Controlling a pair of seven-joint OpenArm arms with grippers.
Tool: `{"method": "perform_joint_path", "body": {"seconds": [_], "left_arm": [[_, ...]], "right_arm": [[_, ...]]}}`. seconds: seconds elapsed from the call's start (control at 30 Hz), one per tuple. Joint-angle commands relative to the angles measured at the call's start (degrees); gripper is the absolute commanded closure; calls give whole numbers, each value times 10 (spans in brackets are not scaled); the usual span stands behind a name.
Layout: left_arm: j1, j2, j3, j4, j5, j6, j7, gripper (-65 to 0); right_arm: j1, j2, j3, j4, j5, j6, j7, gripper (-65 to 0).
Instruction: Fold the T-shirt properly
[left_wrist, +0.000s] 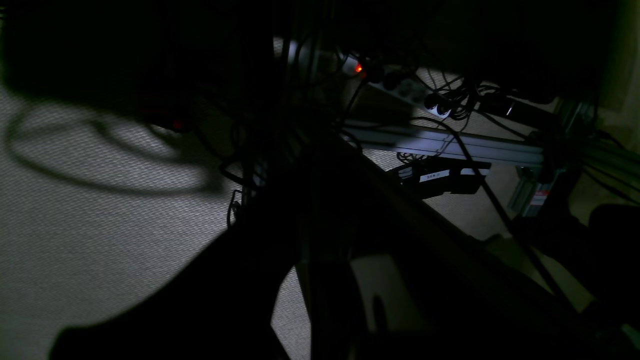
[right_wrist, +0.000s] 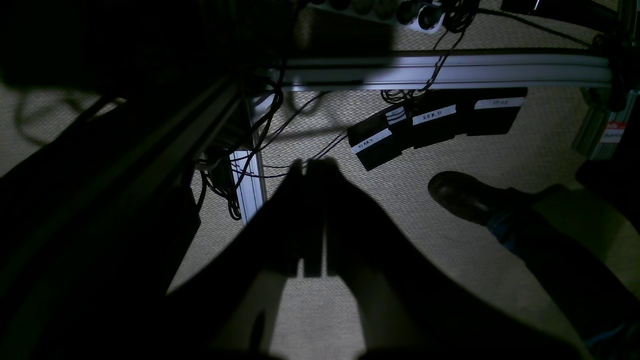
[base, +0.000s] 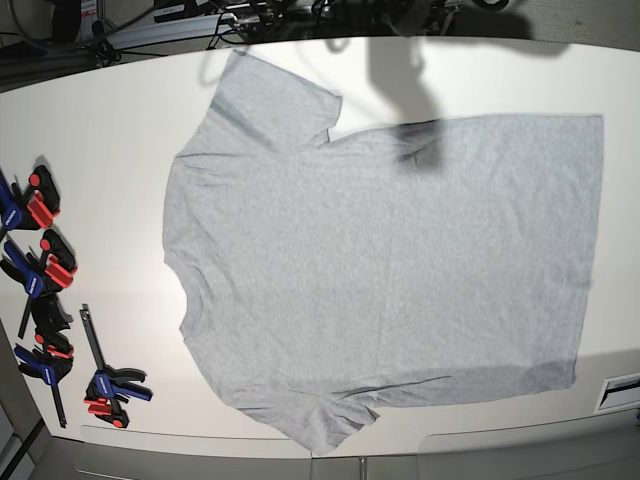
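Observation:
The light grey T-shirt (base: 380, 260) lies spread flat on the white table (base: 100, 150) in the base view. Its plain side is up, the neck is to the left, the sleeves are at upper left and lower left, and the hem is on the right. Neither gripper shows in the base view. Both wrist views look down at the floor beside the table and show no shirt. My right gripper (right_wrist: 311, 167) is a dark silhouette with its fingers pressed together and nothing between them. My left gripper (left_wrist: 325, 300) is only a black shape, and its jaws cannot be made out.
Several red, blue and black clamps (base: 45, 270) lie along the table's left edge. On the floor are an aluminium frame rail (right_wrist: 450, 70), labelled foot pedals (right_wrist: 435, 125), cables, a power strip (left_wrist: 400, 90) and a person's shoe (right_wrist: 465, 197).

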Motion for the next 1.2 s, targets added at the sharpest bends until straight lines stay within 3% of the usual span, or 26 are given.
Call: {"method": "perform_joint_path", "body": {"seconds": [0.0, 0.83, 1.17], "left_arm": [[0, 3, 1, 3, 2, -9, -6, 0], [0, 2, 1, 3, 2, -9, -6, 0], [73, -17, 1, 80, 2, -9, -18, 0]], "right_arm": [[3, -2, 2, 4, -1, -4, 5, 0], [2, -1, 2, 4, -1, -5, 15, 0], [-56, 13, 2, 69, -1, -75, 65, 0]]}}
